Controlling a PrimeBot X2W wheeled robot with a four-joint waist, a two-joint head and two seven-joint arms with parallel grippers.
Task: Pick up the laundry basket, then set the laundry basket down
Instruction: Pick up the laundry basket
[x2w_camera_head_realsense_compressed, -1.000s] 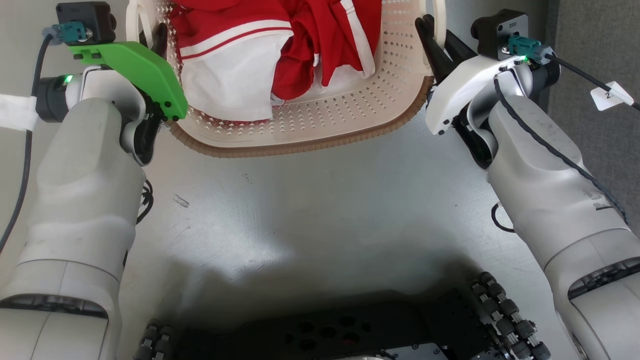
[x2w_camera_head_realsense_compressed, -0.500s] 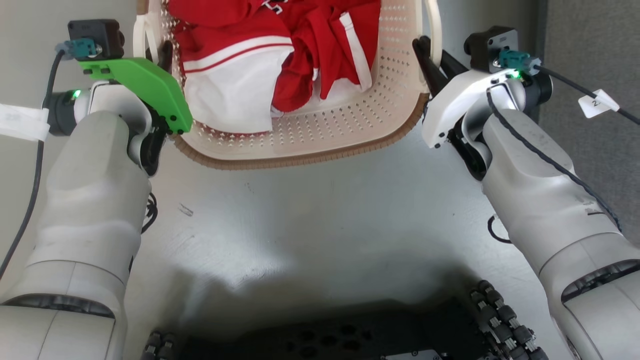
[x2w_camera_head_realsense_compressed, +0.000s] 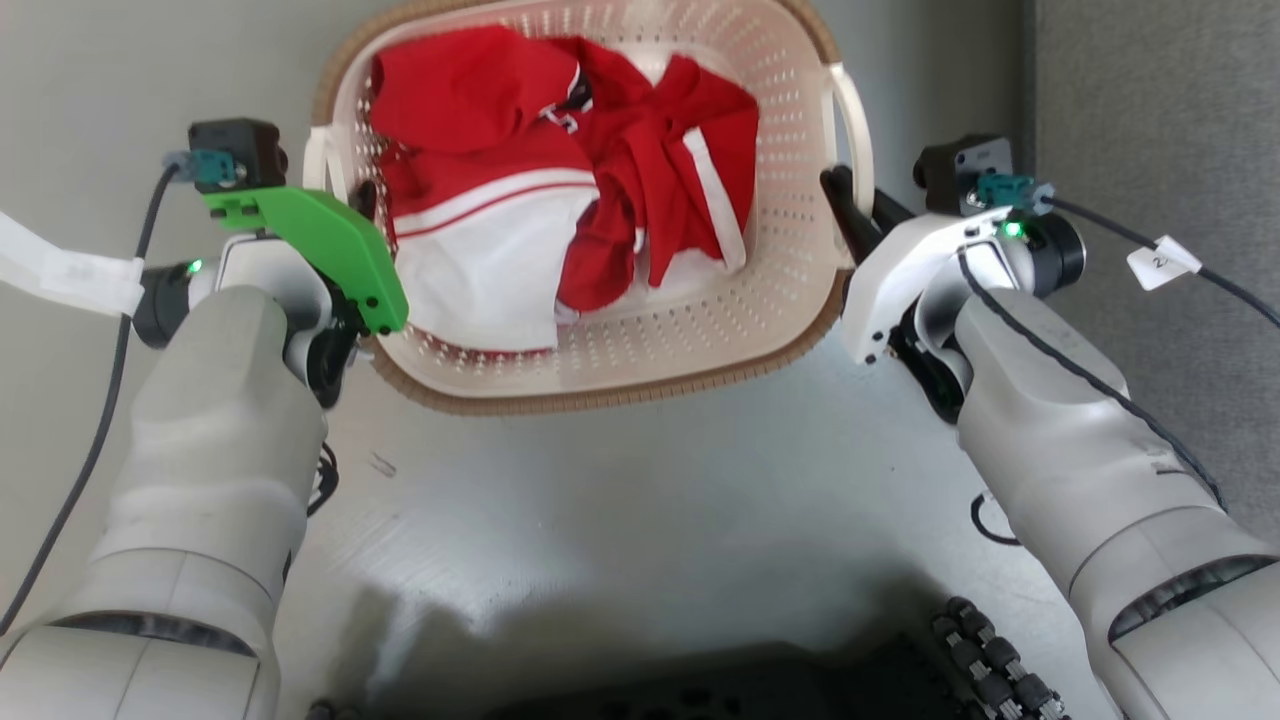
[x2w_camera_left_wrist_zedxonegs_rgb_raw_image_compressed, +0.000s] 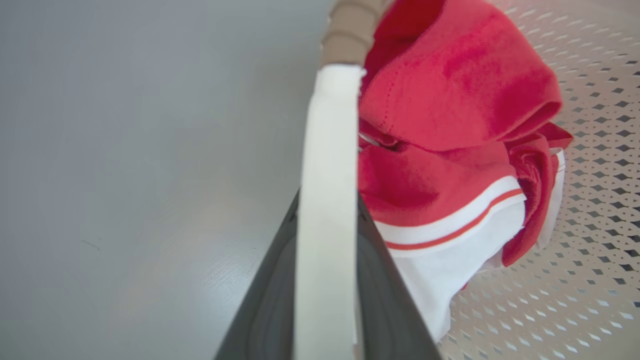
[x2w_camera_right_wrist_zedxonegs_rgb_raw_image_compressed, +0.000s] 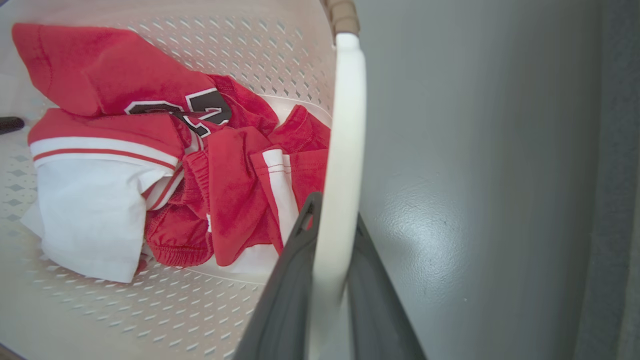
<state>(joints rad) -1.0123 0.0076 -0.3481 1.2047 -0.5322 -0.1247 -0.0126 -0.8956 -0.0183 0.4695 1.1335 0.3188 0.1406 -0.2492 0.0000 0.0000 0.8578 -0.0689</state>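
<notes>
Two grippers on the laundry basket (x2w_camera_head_realsense_compressed: 700, 335), straight ahead between both arms over smooth grey floor (x2w_camera_head_realsense_compressed: 640, 520), contact with it unclear: left gripper (x2w_camera_head_realsense_compressed: 362, 197) pinched onto the flat white left loop handle (x2w_camera_left_wrist_zedxonegs_rgb_raw_image_compressed: 327, 165), right gripper (x2w_camera_head_realsense_compressed: 850, 195) pinched onto the right loop handle (x2w_camera_right_wrist_zedxonegs_rgb_raw_image_compressed: 345, 150). Holds a crumpled heap of red-and-white jersey cloth (x2w_camera_head_realsense_compressed: 560, 190) with black numerals, soft knit against hard plastic. Shows cream perforated walls, rounded-rectangular outline, brown woven-look rim.

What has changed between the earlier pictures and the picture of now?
The whole head view has shifted, so the camera moved; more of the laundry basket shows now. The left gripper and the right gripper stay shut on its side handles, nothing let go. The red and white clothes lie in it as before.
</notes>
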